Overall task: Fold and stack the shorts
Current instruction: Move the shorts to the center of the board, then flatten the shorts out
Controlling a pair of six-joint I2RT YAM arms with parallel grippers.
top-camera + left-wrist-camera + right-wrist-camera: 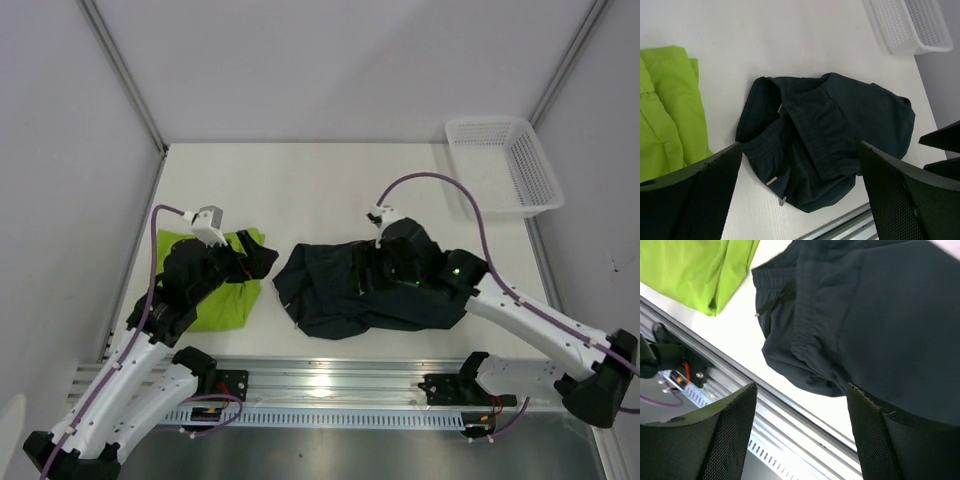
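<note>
Right gripper [801, 390], fingers spread, empty, over crumpled dark navy fabric shorts [865, 315] (near edge of white table [320, 190]). Left gripper [800, 150] likewise spread, over lime-green fabric shorts [228, 300].

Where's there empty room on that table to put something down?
Widest: the back of the table, left of the white basket. A narrow strip separates the green shorts from the dark shorts. The front is crowded by the left arm and right arm.
</note>
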